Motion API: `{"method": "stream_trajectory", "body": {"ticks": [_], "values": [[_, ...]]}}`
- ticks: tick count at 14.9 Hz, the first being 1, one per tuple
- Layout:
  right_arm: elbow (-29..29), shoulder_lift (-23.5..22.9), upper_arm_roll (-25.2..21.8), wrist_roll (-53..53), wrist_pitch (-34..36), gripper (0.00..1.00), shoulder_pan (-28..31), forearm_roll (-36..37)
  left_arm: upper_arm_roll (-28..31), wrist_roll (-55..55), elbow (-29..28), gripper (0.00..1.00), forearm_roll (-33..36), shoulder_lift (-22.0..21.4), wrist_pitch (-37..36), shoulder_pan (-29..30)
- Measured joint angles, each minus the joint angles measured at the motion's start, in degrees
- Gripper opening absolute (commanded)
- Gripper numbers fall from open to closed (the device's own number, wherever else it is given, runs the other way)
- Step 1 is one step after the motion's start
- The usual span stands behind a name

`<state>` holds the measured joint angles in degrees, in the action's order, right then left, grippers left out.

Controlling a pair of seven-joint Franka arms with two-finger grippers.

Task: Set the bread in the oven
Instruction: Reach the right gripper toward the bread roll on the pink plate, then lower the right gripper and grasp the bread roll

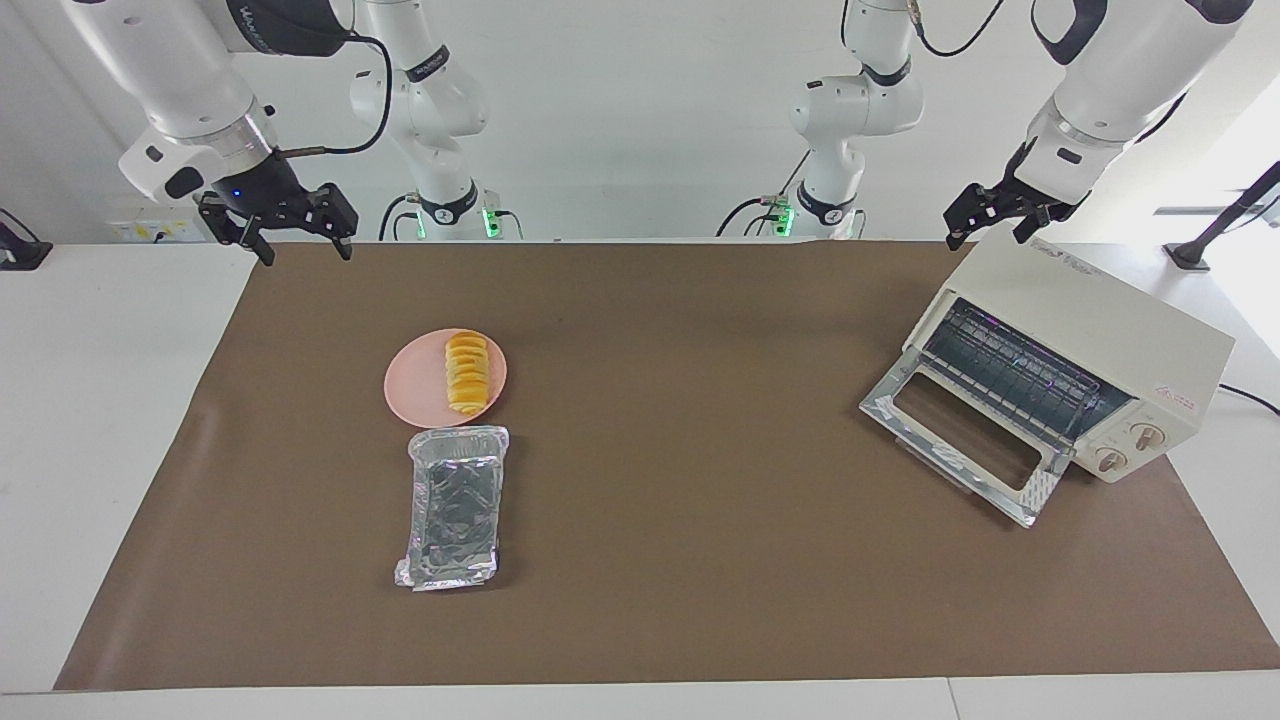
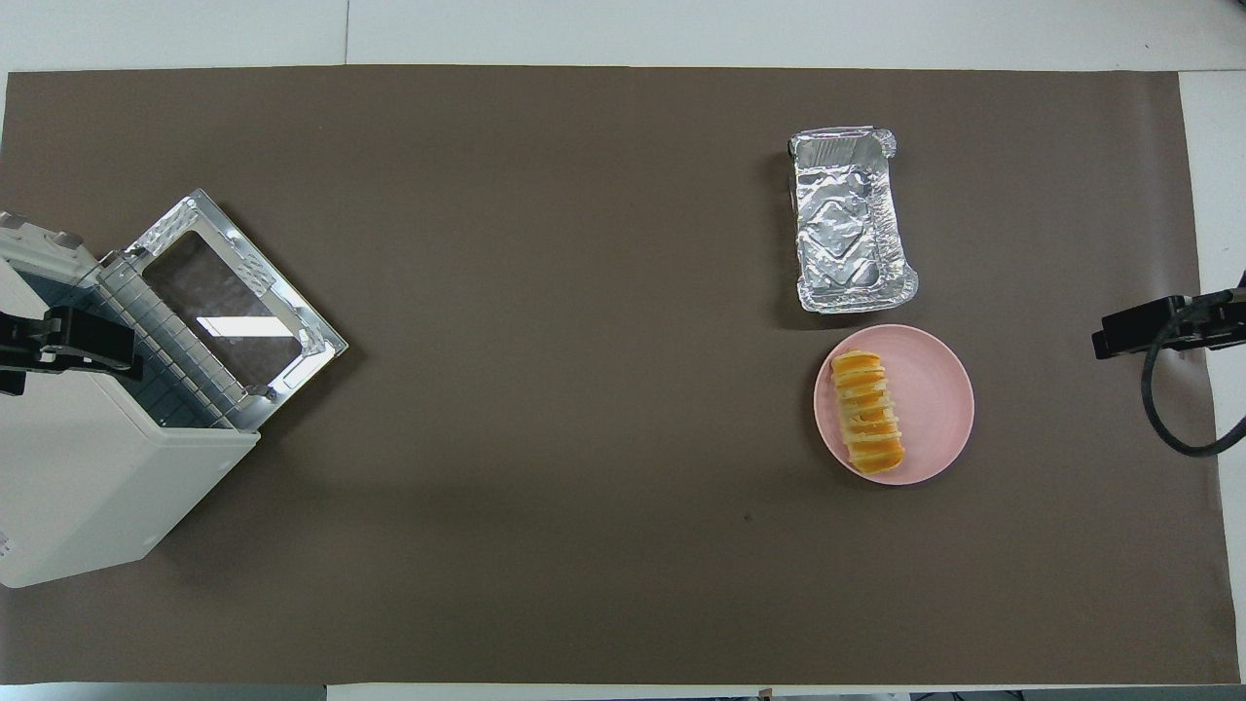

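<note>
The bread (image 1: 467, 373), a yellow-orange ridged loaf, lies on a pink plate (image 1: 415, 388) toward the right arm's end of the table; it also shows in the overhead view (image 2: 868, 412) on the plate (image 2: 934, 389). The cream-white oven (image 1: 1090, 325) stands at the left arm's end, its glass door (image 1: 960, 440) dropped open and its wire rack showing; the overhead view shows it too (image 2: 97, 487). My right gripper (image 1: 303, 248) (image 2: 1154, 329) is open and empty, raised over the mat's edge beside the plate. My left gripper (image 1: 990, 232) is open and empty above the oven's top (image 2: 68, 349).
A crinkled silver foil tray (image 1: 455, 505) (image 2: 849, 234) lies empty just farther from the robots than the plate. A brown mat (image 1: 680, 560) covers the table. A cable runs from the oven off the table's end.
</note>
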<state>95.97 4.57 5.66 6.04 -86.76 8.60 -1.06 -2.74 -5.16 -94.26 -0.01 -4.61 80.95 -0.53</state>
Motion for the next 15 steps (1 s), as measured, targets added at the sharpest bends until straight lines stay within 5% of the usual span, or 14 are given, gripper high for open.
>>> {"method": "stream_trajectory", "body": {"ticks": [7,15], "values": [[1.5,0.3,0.0,0.1,0.1,1.00,0.0,0.0,0.0,0.0,0.0,1.00,0.0,0.0,0.0,0.0],[24.4,5.4,0.9,-1.5,-17.9,1.00,-7.3,-0.1,0.0,0.0,0.0,1.00,0.0,0.0,0.0,0.0]]}}
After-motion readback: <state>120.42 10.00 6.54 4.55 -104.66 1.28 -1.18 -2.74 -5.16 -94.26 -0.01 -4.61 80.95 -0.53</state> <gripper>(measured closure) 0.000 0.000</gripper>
